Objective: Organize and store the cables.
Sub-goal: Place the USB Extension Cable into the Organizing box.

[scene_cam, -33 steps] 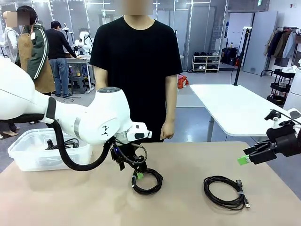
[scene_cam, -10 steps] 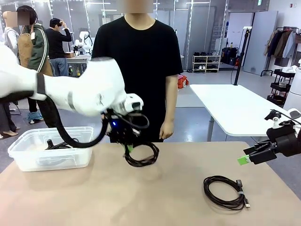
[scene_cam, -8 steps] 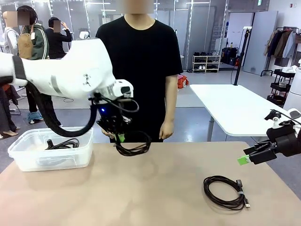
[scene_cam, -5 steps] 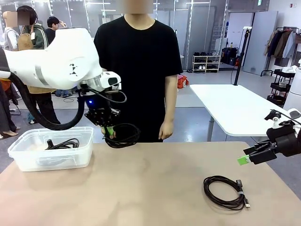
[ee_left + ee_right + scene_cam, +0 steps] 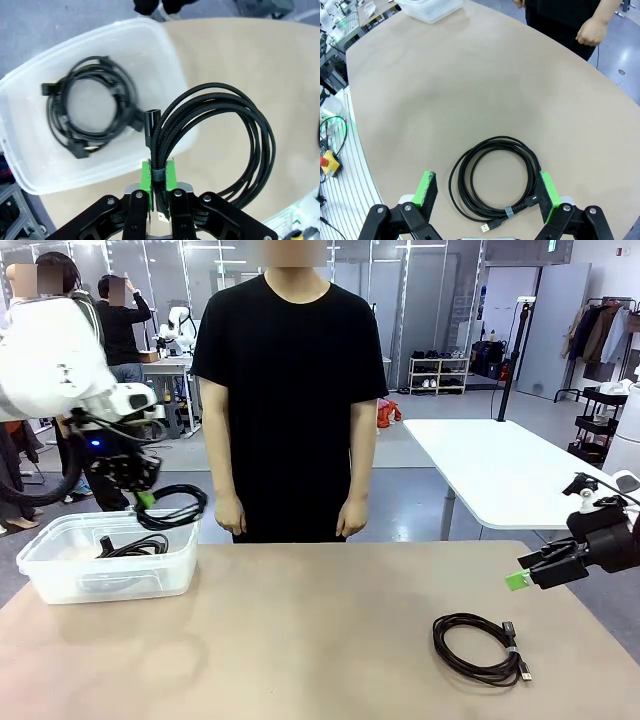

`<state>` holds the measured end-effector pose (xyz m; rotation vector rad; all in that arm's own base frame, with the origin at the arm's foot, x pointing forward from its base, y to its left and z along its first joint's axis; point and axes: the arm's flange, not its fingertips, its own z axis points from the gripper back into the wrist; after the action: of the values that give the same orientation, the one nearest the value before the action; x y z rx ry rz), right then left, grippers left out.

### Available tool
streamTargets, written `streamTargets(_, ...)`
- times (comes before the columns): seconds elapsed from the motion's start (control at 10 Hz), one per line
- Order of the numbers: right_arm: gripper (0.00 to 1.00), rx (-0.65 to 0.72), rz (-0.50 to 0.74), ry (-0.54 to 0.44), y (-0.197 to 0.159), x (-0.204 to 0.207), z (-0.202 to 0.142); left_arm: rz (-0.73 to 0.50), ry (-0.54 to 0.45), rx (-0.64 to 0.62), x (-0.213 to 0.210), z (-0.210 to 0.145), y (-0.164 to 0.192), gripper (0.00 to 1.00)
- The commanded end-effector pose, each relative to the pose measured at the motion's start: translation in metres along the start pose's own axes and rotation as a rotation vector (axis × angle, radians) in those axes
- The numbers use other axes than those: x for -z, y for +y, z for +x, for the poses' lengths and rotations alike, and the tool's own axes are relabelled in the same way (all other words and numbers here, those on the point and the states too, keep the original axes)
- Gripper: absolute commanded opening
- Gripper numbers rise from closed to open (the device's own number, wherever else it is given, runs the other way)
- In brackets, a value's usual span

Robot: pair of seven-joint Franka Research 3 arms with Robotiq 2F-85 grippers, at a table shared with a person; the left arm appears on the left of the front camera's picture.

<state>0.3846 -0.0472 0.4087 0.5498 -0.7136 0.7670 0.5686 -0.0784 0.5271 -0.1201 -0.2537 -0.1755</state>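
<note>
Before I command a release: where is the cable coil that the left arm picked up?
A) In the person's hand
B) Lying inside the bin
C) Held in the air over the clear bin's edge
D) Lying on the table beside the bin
C: the left gripper is shut on the coil, which hangs over the edge of the clear bin; another coil lies inside.

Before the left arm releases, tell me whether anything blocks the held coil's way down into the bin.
Nothing visible does. The clear bin is open-topped, holding one coiled cable. But the held coil, clamped by the left gripper, hangs across the bin's rim, partly over the table.
</note>
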Motion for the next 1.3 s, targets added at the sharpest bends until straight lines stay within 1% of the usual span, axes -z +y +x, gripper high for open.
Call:
streamTargets(0.0, 1.0, 0.02, -0.014, 0.004, 0.001, 0.001, 0.002, -0.032, 0.0, -0.011, 0.008, 0.02, 0.03, 0.0)
streamTargets(0.2, 1.0, 0.02, -0.014, 0.004, 0.001, 0.001, 0.002, 0.014, -0.015, -0.071, 0.025, 0.034, 0.069, 0.0)
streamTargets(0.4, 1.0, 0.02, -0.014, 0.004, 0.001, 0.001, 0.002, -0.003, 0.007, -0.106, 0.054, 0.039, 0.101, 0.0)
streamTargets(0.5, 1.0, 0.02, -0.014, 0.004, 0.001, 0.001, 0.002, 0.014, -0.004, -0.116, 0.062, 0.037, 0.112, 0.0)
streamTargets(0.6, 1.0, 0.02, -0.014, 0.004, 0.001, 0.001, 0.002, -0.011, -0.003, -0.138, 0.067, 0.034, 0.116, 0.0)
streamTargets(0.7, 1.0, 0.02, -0.014, 0.004, 0.001, 0.001, 0.002, 0.011, -0.009, -0.138, 0.072, 0.03, 0.118, 0.0)
streamTargets(0.8, 1.0, 0.02, -0.014, 0.004, 0.001, 0.001, 0.002, 0.017, 0.008, -0.15, 0.076, 0.026, 0.12, 0.0)
streamTargets(0.9, 1.0, 0.02, -0.014, 0.004, 0.001, 0.001, 0.002, 0.015, 0.015, -0.162, 0.081, 0.024, 0.122, 0.44)
streamTargets(1.0, 1.0, 0.02, -0.014, 0.004, 0.001, 0.001, 0.002, 0.015, 0.012, -0.16, 0.083, 0.023, 0.122, 0.6)
streamTargets(1.1, 1.0, 0.02, -0.014, 0.004, 0.001, 0.001, 0.002, 0.015, 0.005, -0.15, 0.081, 0.022, 0.122, 0.91)
streamTargets(1.2, 1.0, 0.02, -0.014, 0.004, 0.001, 0.001, 0.002, 0.018, 0.007, -0.148, 0.079, 0.022, 0.122, 1.0)
